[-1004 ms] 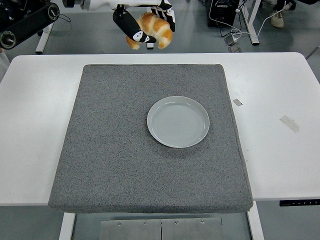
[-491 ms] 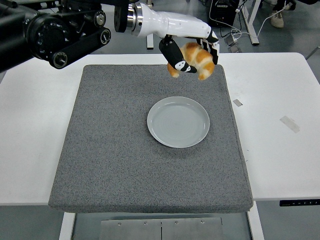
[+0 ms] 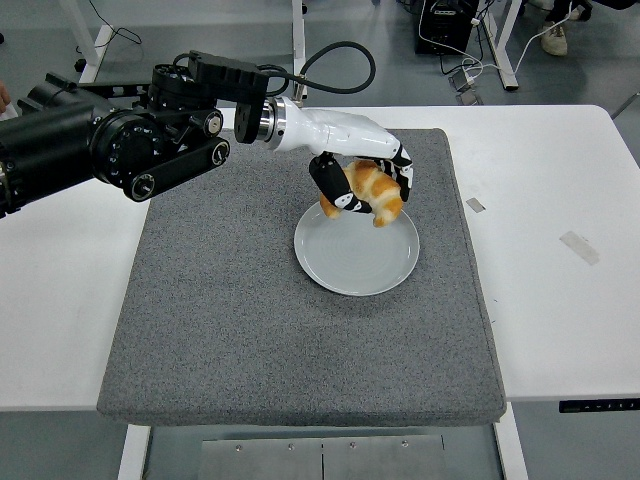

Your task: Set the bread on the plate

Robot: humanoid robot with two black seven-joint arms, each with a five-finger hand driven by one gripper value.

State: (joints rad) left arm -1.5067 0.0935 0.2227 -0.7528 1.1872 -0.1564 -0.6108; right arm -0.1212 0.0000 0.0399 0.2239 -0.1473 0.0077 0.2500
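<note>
A golden croissant-shaped bread [image 3: 371,192] hangs in my left hand [image 3: 362,185], whose white and black fingers are curled around it. The hand holds it just above the far part of a pale grey round plate [image 3: 356,258], which lies on the grey mat [image 3: 230,300]. The bread's underside is partly hidden by the thumb. My left arm [image 3: 120,145] reaches in from the left edge across the mat's far left corner. The right arm does not show.
The mat covers most of the white table [image 3: 560,300]. Two small bits of tape [image 3: 578,246] lie on the table to the right of the mat. Desk legs, cables and a person's shoe show on the floor beyond the far edge.
My left hand has carried the bread from beyond the table's far edge, rightward and toward me, and lowered it over the plate's far part. The arm now stretches in over the mat.
</note>
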